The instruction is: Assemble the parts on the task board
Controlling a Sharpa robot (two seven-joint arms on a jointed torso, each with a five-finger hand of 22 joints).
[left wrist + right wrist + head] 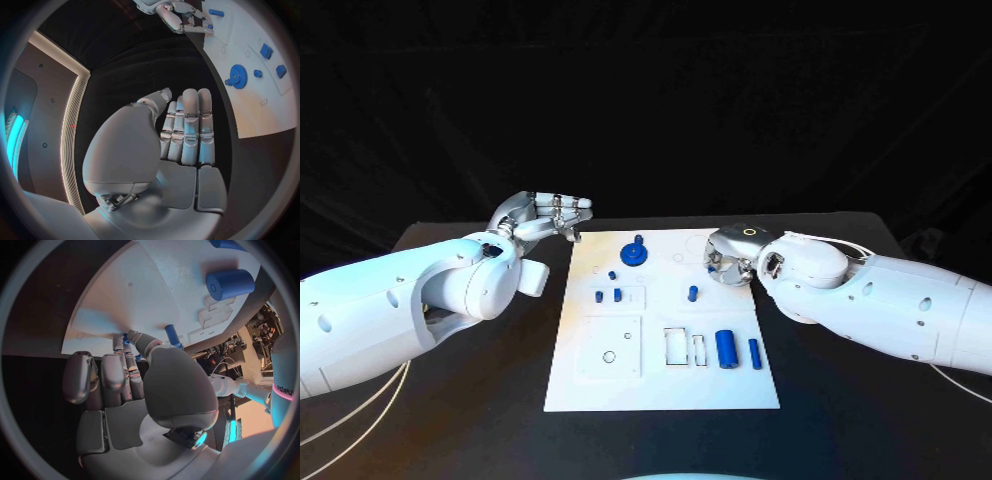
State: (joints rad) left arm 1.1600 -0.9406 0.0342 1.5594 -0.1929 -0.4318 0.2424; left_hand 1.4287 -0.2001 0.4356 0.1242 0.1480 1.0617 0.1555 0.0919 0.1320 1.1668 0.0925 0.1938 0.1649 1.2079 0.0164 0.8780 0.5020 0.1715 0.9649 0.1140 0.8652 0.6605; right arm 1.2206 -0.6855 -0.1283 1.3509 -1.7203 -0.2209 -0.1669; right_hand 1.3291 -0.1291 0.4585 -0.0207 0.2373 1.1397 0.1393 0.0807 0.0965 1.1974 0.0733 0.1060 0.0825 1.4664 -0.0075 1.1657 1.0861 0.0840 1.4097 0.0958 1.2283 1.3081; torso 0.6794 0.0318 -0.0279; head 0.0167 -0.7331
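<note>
Head view: my left hand sits off the white rectangular task board, fingers straight, close together, holding nothing. Beyond them the blue toothed gear stands seated; small blue pegs stand in holes. The blue cylinder and slim blue pin lie loose, so I judge assembly partly done.

Left wrist: fingers flat, empty.

Right wrist: right hand fingertips hover just above the board; grip on anything, cannot tell.

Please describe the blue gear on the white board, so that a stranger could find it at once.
Look at the white board in the middle of the black table. The blue gear lies near its far edge, between the two hands. It alone is round, toothed and wide; the other blue pieces are plain pegs and cylinders.
</note>
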